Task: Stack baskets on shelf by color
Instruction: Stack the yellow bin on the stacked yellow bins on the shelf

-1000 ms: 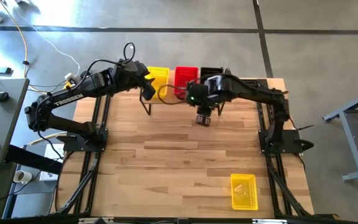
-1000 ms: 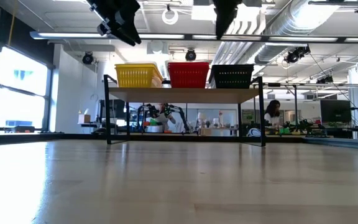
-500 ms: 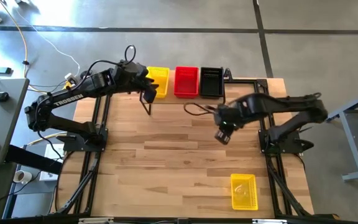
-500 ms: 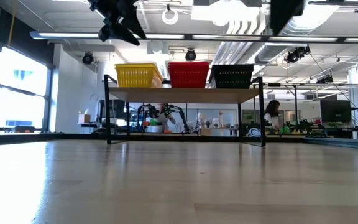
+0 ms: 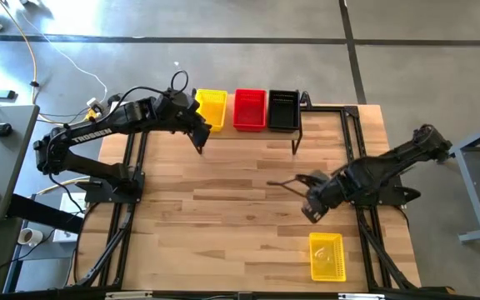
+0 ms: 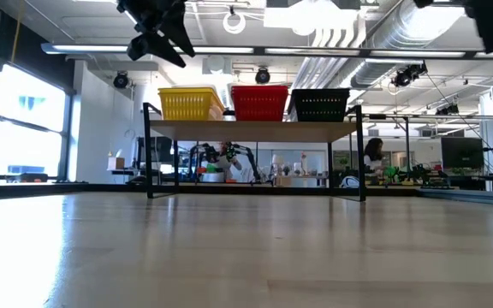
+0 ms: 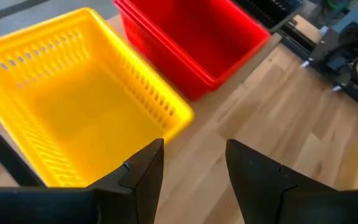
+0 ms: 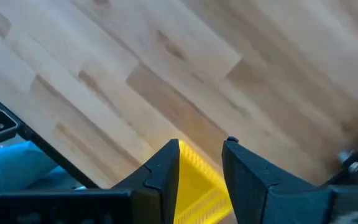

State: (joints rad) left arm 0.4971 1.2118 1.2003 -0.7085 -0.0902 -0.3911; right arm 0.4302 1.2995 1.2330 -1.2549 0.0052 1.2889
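Observation:
The shelf stands at the table's far edge on thin black legs. On its plank sit a yellow basket, a red basket and a black basket, side by side. The red basket shows a second rim nested under the first. My left gripper hovers open at the near left corner of the yellow basket, touching nothing. One more yellow basket lies on the table near its near right corner. My right gripper hangs open just beyond the far side of that yellow basket.
The wooden tabletop stretches bare between the shelf and the loose yellow basket. The arms' black frames run along the left side and the right side of the table. People and workbenches show in the room beyond the table.
My right gripper has swung away from the shelf's front, toward the table's near right, and has come down close to the loose yellow basket. Its fingers hold nothing in any frame. The baskets on the shelf have stayed in place.

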